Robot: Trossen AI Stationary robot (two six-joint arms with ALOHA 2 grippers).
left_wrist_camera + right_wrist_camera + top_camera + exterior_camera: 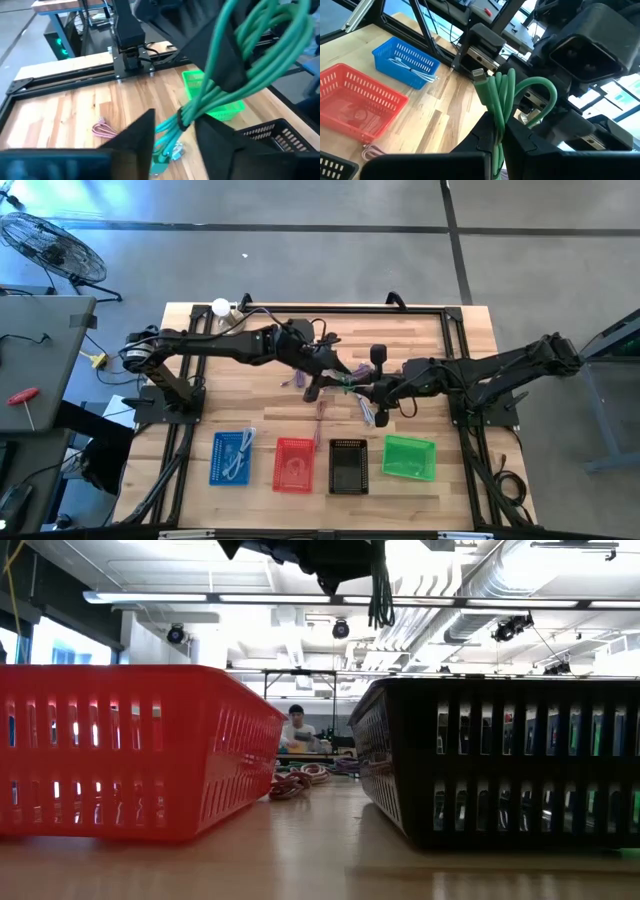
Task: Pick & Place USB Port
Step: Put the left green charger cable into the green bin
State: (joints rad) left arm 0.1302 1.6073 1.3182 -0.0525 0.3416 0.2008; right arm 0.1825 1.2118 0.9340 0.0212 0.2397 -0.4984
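Observation:
A green cable, coiled into a bundle, hangs above the middle of the table between my two grippers. My right gripper comes from the table's right and is shut on it. My left gripper comes from the left. It is open, with its fingers on either side of the bundle's tied neck; I cannot tell whether they touch it. The cable's plug ends hang below. One pale plug sticks out of the loops. My right gripper pinches the green cable's bundled strands between its two fingers, coming roughly level from the table's right. The loops stand out beyond the fingertips. The bundle is lifted clear of the table.
Along the near edge stand a blue basket with white cables, a red basket, a black basket and a green basket. A pink cable and other loose cables lie on the wood under the grippers.

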